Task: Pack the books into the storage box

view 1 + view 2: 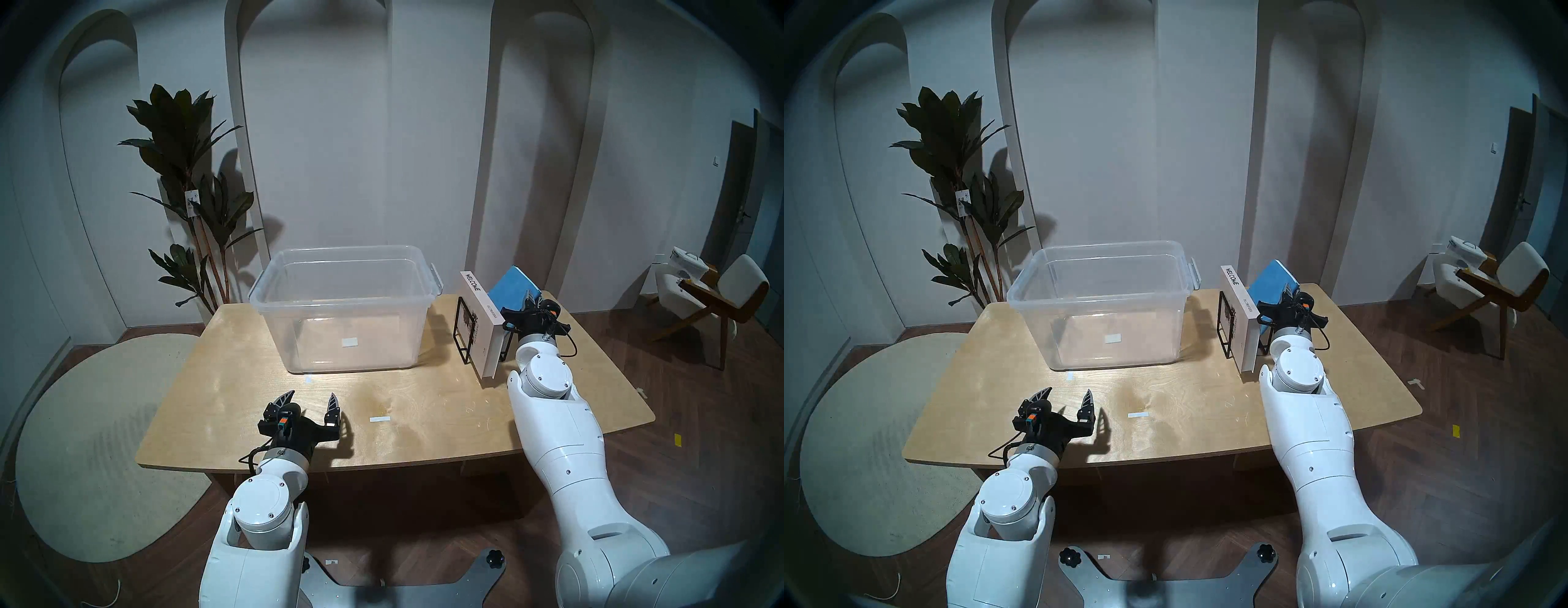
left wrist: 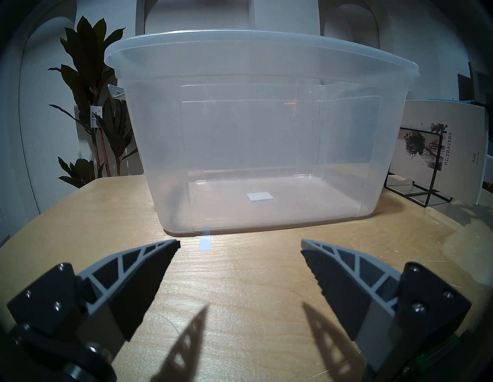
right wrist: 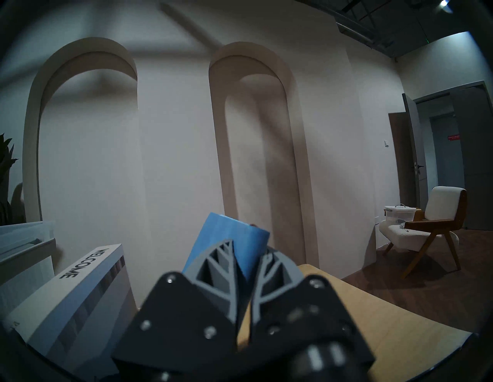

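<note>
Wooden table [image 1: 424, 407] in a pale arched room carried everything that mattered; the box [image 1: 345, 271] stood at its far middle, clear and with no book in it (only a small white label showed through its floor), so nothing was packed yet. Both books were to the right of the box at the rack [image 1: 464, 329]; the white book [image 1: 488, 322] stood upright in it, "WELCOME" on its spine; the blue book [image 1: 513, 288] leaned tilted just beyond. Right gripper [image 3: 246, 269] was clenched on the blue book's edge, fingers either side of the cover in the wrist view; whether the book was lifted clear of the rack could not be told. Left gripper [image 1: 312, 401] hung low over the near table, jaws wide apart, grasping nothing. By my reckoning this was the first pick under way; carrying the blue book over the rim and the whole of the white book's trip were left.
</note>
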Controlling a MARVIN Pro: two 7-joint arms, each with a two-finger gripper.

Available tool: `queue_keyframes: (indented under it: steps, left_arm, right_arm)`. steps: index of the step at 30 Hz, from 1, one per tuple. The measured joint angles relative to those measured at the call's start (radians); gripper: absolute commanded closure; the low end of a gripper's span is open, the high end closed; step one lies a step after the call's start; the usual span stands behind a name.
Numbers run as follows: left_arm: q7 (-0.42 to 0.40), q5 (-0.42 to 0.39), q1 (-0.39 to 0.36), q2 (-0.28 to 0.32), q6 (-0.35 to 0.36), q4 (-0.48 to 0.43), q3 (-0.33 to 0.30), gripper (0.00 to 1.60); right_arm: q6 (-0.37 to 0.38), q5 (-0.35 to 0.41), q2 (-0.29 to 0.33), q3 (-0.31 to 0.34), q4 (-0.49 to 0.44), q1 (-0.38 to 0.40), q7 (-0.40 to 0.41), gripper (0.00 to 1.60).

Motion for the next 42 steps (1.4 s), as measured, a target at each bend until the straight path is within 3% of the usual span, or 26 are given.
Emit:
queue_keyframes:
  steps: [11, 24, 42]
  left_arm:
    - [0.0, 0.0, 0.0, 0.0, 0.0, 0.0, 0.0, 0.0]
    - [0.0, 0.0, 0.0, 0.0, 0.0, 0.0, 0.0, 0.0]
    - [0.0, 0.0, 0.0, 0.0, 0.0, 0.002, 0.0, 0.0]
  right_arm:
    - [-0.055, -0.016, -0.011, -0.005, -0.115, -0.064, -0.024, 1.6]
    - [-0.057, -0.029, -0.004, -0.031, -0.21, -0.106, -0.007, 1.6]
    - [-0.096, -0.094, 0.011, -0.069, -0.395, -0.047, -0.023, 1.6]
